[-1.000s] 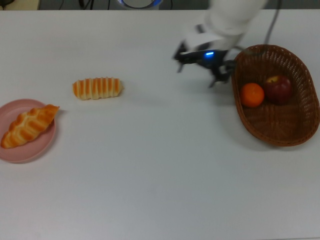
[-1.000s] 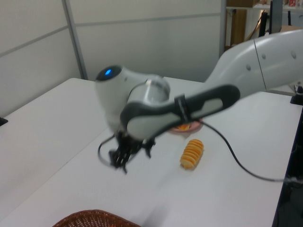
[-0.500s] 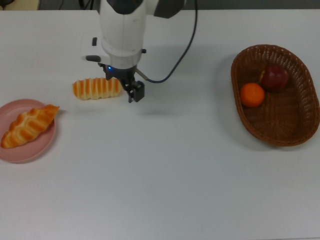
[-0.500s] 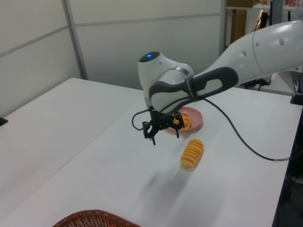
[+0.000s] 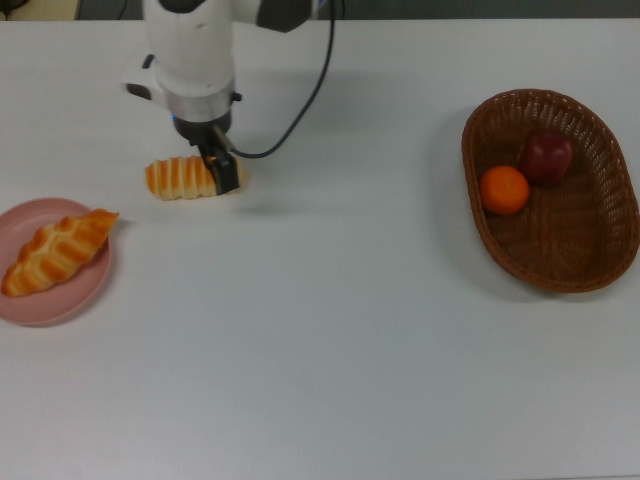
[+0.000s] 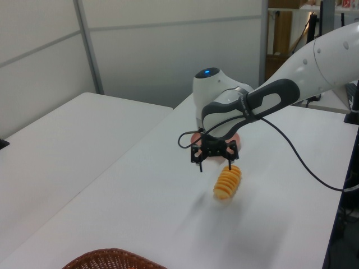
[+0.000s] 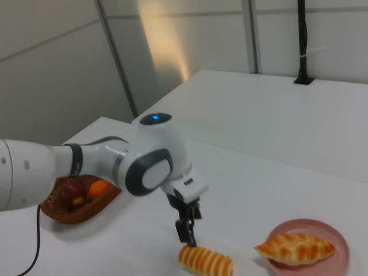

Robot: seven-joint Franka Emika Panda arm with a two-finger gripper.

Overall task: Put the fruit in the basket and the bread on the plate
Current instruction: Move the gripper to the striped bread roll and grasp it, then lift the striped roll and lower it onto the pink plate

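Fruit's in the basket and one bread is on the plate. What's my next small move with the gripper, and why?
Probably lower the gripper straight down around the ridged roll and close. Its fingers look open and hang just above the roll's end nearer the basket. That roll is the only bread left on the table; the braided loaf already lies on the pink plate.

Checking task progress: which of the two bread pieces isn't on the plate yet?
The ridged roll, lying on the bare table under the hand. The braided loaf already rests on the pink plate.
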